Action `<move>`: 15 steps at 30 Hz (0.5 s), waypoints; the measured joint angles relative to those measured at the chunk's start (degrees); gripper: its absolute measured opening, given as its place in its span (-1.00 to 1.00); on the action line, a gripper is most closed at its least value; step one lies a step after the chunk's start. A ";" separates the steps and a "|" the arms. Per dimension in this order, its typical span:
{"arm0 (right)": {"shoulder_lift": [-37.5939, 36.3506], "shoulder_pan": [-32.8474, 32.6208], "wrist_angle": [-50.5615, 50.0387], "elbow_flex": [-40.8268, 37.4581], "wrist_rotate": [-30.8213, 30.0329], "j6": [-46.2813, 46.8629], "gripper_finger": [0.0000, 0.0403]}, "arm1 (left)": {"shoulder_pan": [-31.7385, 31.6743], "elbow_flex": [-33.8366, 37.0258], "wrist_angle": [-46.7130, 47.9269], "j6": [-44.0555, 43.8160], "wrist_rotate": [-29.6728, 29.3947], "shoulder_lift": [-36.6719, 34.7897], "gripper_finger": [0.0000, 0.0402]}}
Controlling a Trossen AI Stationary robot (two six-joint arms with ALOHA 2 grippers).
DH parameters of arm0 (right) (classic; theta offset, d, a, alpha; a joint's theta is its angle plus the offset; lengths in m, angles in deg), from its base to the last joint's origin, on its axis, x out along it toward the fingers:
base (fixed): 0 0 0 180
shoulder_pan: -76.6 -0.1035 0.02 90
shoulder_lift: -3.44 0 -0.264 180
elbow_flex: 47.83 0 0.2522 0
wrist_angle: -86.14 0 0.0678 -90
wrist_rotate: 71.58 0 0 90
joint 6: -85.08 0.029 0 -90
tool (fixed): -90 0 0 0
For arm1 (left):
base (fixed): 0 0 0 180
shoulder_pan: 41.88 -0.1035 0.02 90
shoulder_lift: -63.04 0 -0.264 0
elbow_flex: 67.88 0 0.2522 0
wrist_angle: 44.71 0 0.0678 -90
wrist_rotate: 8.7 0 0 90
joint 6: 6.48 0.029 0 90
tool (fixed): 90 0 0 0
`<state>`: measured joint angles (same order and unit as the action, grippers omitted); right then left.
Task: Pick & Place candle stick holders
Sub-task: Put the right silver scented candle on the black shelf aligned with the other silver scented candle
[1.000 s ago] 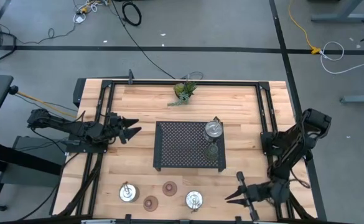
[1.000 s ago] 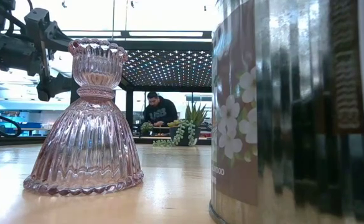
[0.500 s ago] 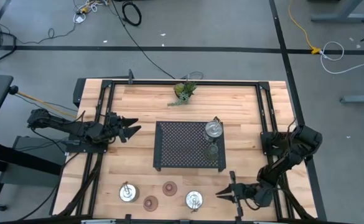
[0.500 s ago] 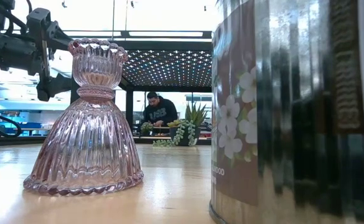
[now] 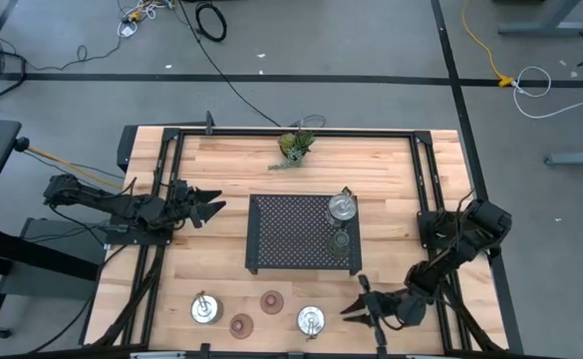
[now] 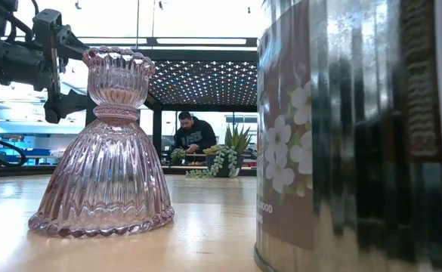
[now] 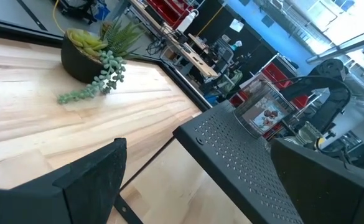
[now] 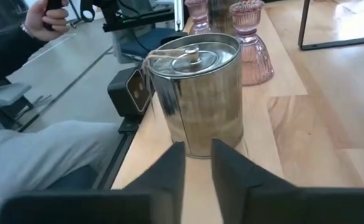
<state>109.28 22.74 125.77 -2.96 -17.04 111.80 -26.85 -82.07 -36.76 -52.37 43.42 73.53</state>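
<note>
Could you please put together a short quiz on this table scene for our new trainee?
1. True or false: the black mesh rack carries exactly two holders.
2. Which end effector is closest to the front silver holder? A) left B) right
3. Fill in: ___ holders stand on the wooden table in front of the rack.

Key: 1 true. 2 B: the right end effector is beside it, and the left end effector waits left of the rack. 3 four.
</note>
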 joint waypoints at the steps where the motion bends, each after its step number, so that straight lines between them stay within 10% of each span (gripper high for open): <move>1: 0.00 0.00 0.02 0.00 0.00 0.02 -0.51 | 0.00 0.00 0.05 0.02 0.00 0.01 0.99; 15: 8.28 0.19 -4.19 9.35 0.64 -0.97 0.65 | 0.00 0.00 0.47 0.02 0.61 0.01 0.99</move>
<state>117.56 22.92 121.58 6.39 -16.40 110.83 -26.85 -82.07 -36.29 -52.35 44.03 73.54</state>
